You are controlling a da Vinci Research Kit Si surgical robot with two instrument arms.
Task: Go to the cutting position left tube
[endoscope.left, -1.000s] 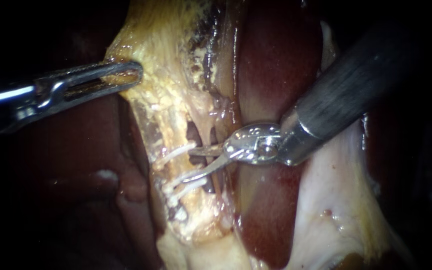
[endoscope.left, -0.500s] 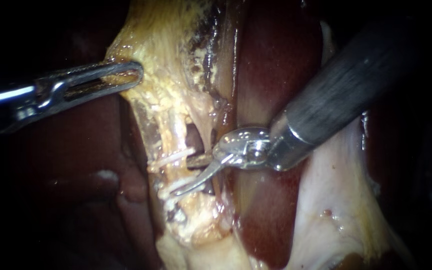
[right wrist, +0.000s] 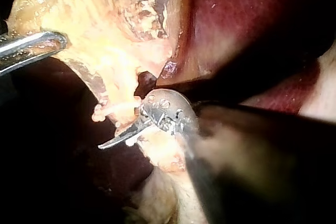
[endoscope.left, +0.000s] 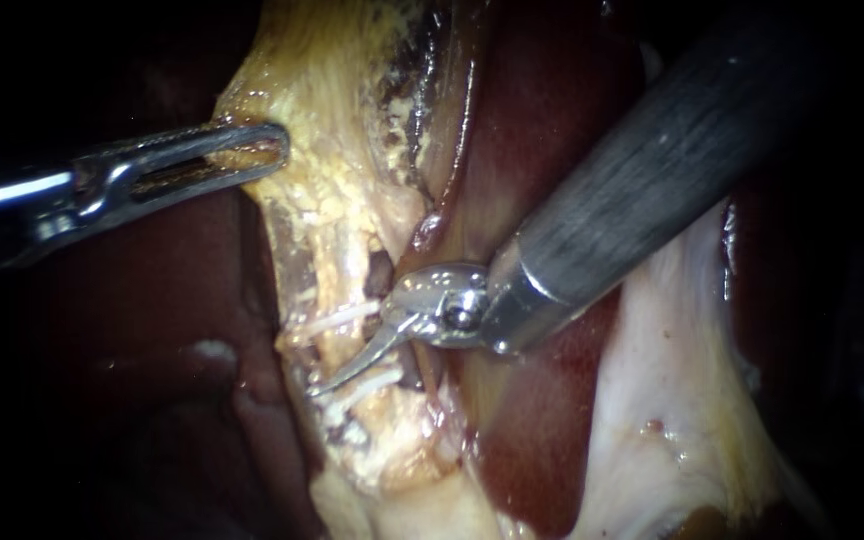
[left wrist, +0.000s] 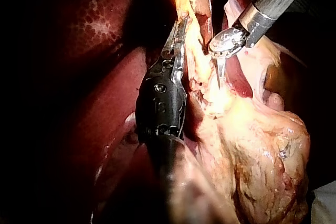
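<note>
End effector of left instrument (endoscope.left: pixel 274 150) clamped on tissue (endoscope.left: pixel 337 110), end effector of right instrument (endoscope.left: pixel 352 352) parted

Right instrument (endoscope.left: pixel 357 352) has dark grey shaft, silver tip

This is a surgical practice bench, seen up close under a bright light with blackness all around. Wet, dark red liver (endoscope.left: pixel 542 150) and yellow tissue (endoscope.left: pixel 332 120) fill every view. White clips (endoscope.left: pixel 337 320) are clamped across the yellow tissue. Two thin metal tools on long shafts reach in. The left instrument (endoscope.left: pixel 252 150) grips the yellow tissue, and the right instrument (endoscope.left: pixel 357 365) ends among the clips. In the left wrist view the tissue lies as a loose lump in the open. A pale surface (left wrist: pixel 323 205) shows past its edge, which marks this as an organ laid out on a bench.
</note>
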